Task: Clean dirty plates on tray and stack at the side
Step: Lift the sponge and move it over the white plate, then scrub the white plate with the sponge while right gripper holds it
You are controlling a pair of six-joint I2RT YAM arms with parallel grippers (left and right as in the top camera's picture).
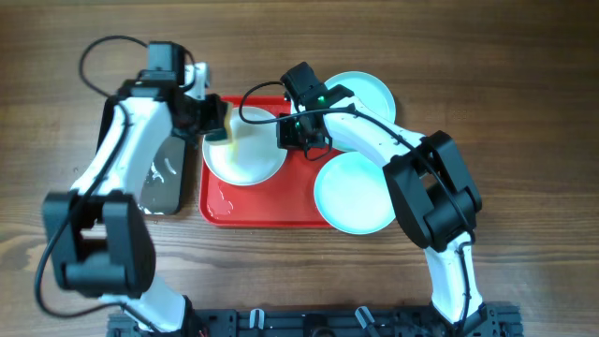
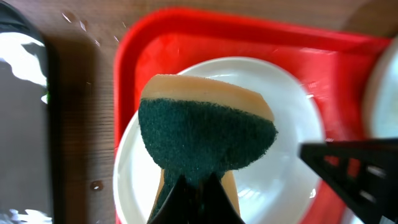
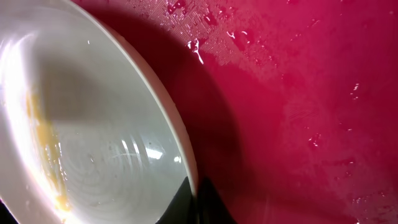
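The cream-white plate [image 1: 245, 150] lies at the left of the red tray [image 1: 271, 211]. My left gripper [image 1: 217, 122] is shut on a yellow and green sponge [image 2: 205, 134], held over the plate's left part [image 2: 292, 124]. My right gripper [image 1: 292, 136] is shut on the plate's right rim [image 3: 180, 149]; a yellow smear [image 3: 46, 149] shows inside the plate. One turquoise plate [image 1: 354, 192] sits at the tray's right end, overhanging its rim. Another turquoise plate [image 1: 363, 94] lies over the tray's back right corner, partly under my right arm.
A dark metal tray [image 1: 167, 178] holding water lies left of the red tray, also in the left wrist view [image 2: 22, 118]. Water drops wet the red tray's floor [image 3: 298, 93]. Bare wooden table surrounds everything.
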